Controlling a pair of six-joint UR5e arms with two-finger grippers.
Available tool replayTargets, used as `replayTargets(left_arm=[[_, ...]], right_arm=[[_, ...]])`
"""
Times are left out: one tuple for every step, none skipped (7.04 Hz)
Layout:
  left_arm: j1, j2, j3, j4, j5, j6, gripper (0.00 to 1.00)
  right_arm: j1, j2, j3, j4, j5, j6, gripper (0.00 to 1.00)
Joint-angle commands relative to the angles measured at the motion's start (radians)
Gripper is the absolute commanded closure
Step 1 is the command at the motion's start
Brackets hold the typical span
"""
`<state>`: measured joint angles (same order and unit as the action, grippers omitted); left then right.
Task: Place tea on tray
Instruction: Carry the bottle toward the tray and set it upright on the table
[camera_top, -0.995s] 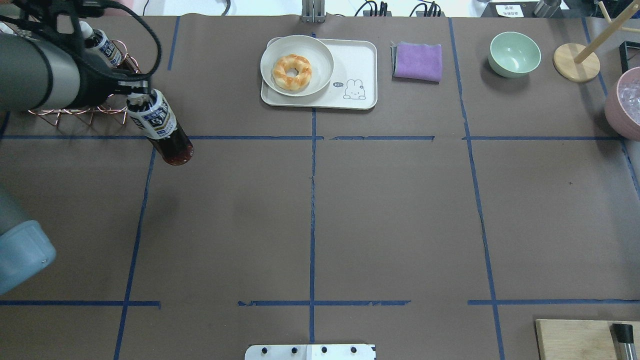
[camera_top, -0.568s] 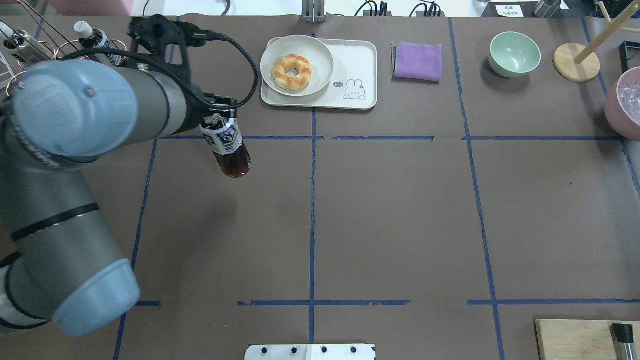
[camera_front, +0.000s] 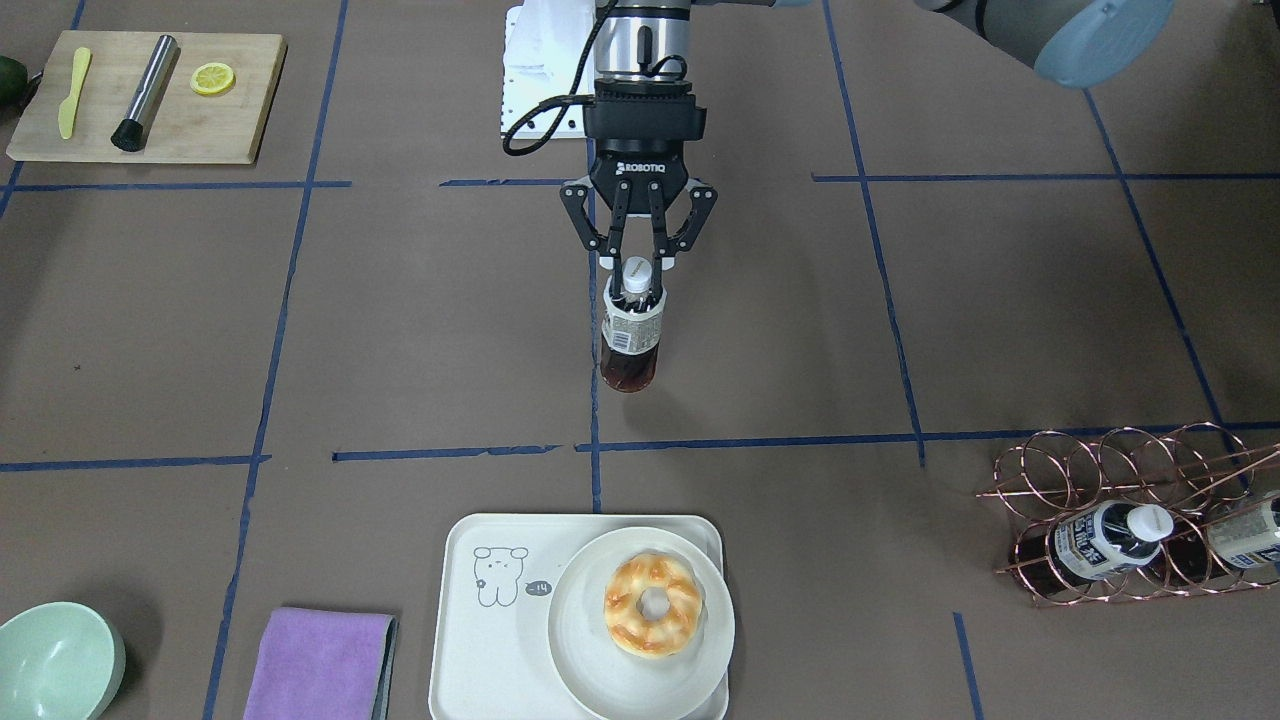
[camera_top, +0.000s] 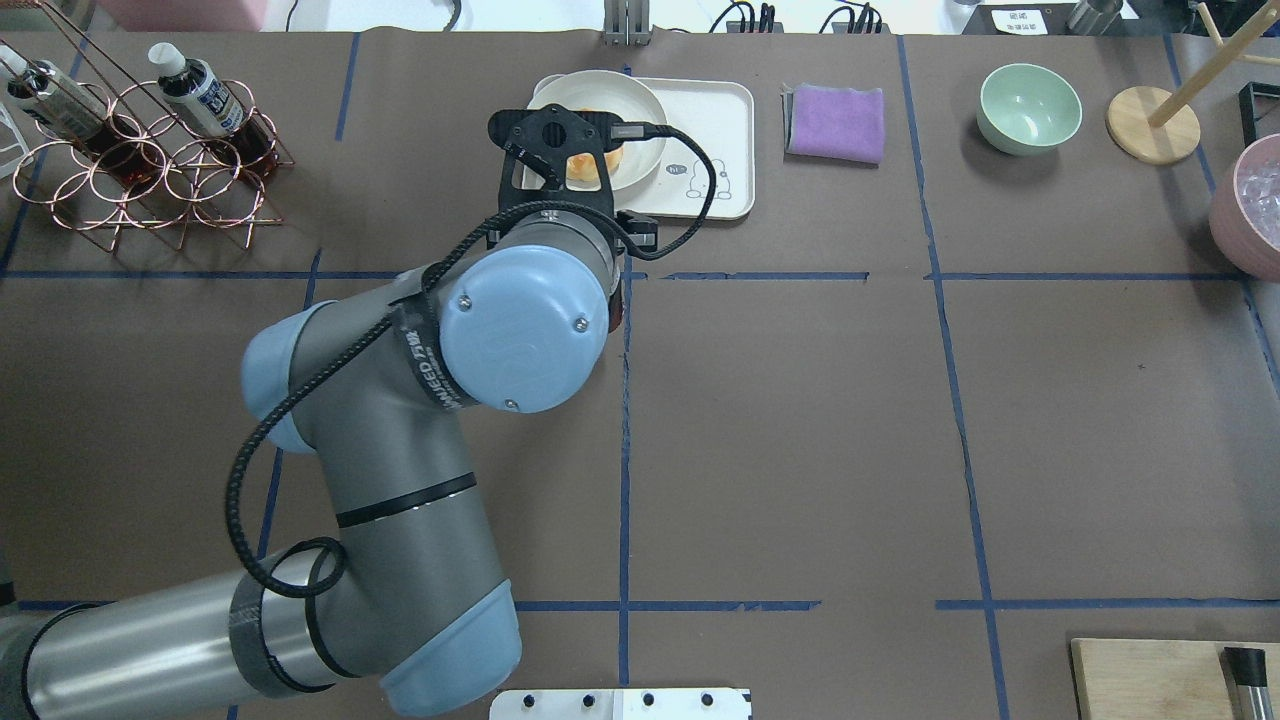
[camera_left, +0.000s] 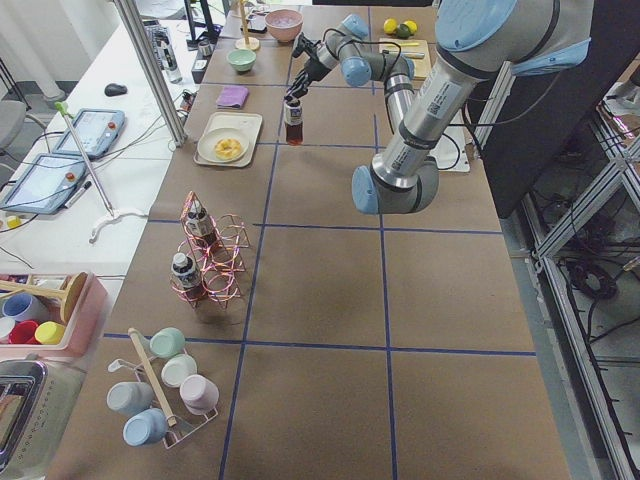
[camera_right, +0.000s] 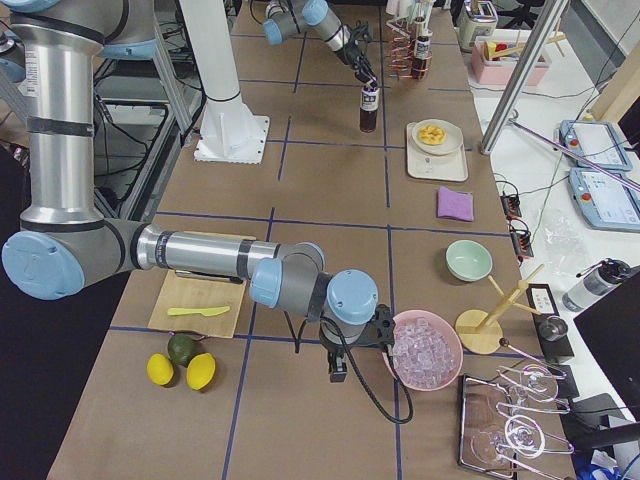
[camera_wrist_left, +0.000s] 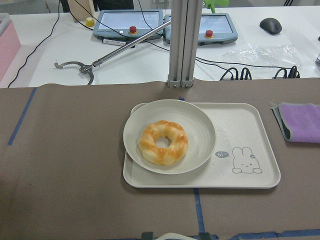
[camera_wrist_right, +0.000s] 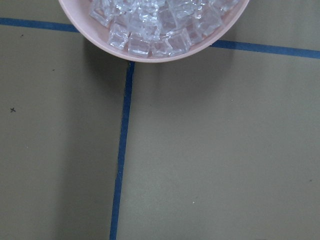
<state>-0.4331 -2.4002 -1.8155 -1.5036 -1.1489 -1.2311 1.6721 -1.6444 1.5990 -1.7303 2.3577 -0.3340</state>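
- The left gripper (camera_front: 637, 287) points down at a slant over the middle of the brown paper-covered table (camera_front: 400, 330), its jaws clamped on the neck of the small clear plastic bottle of dark reddish-brown tea (camera_front: 630, 345), just under the white cap.
- The bottle hangs upright beside a blue tape line, apart from the cream-white rectangular tray with the line-drawn cartoon animal (camera_front: 480, 640), on the robot's side of it.
- On the tray's left part, seen from the robot, a round white plate (camera_front: 585, 650) carries a glazed ring doughnut (camera_front: 654, 605); the cartoon corner is bare.
- Two more bottles alike (camera_front: 1100, 530) lie in the copper wire rack (camera_front: 1090, 470) at the far left of the table.
- A folded purple cloth (camera_front: 320, 665) lies just right of the tray, and a pale green bowl (camera_front: 55, 665) sits further right.
- The right gripper (camera_right: 372, 328) sits low beside a pink bowl of ice cubes (camera_right: 425, 350) at the table's right end; its jaws are wide open.
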Motion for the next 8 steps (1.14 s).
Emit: replayTargets(left_arm=[[0.036,-0.023,0.073,-0.062,0.056,-0.033,0.96],[0.037,-0.014,0.076,-0.064,0.058,-0.031,0.96],[0.048,-0.011,0.079,-0.064,0.064,-0.033,0.95],[0.056,-0.011,0.085,-0.064,0.078,-0.034,0.94],[0.060,-0.011,0.093,-0.064,0.086,-0.034,0.94],[0.062,-0.010,0.097,-0.067,0.086,-0.034,0.92],[0.063,-0.011,0.097,-0.067,0.086,-0.036,0.87],[0.063,-0.011,0.097,-0.069,0.086,-0.036,0.79]], right_arm=[[0.000,0.000,-0.002,0.000,0.002,0.000,0.00],[0.000,0.000,-0.002,0.000,0.002,0.000,0.00],[0.000,-0.002,-0.001,0.000,0.002,0.000,0.00],[0.000,-0.002,-0.002,0.000,0.002,0.000,0.00],[0.000,0.000,-0.002,0.000,0.002,0.000,0.00],[0.000,-0.002,-0.002,0.000,0.002,0.000,0.00],[0.000,-0.002,-0.002,0.000,0.002,0.000,0.00],[0.000,-0.002,-0.002,0.000,0.002,0.000,0.00]])
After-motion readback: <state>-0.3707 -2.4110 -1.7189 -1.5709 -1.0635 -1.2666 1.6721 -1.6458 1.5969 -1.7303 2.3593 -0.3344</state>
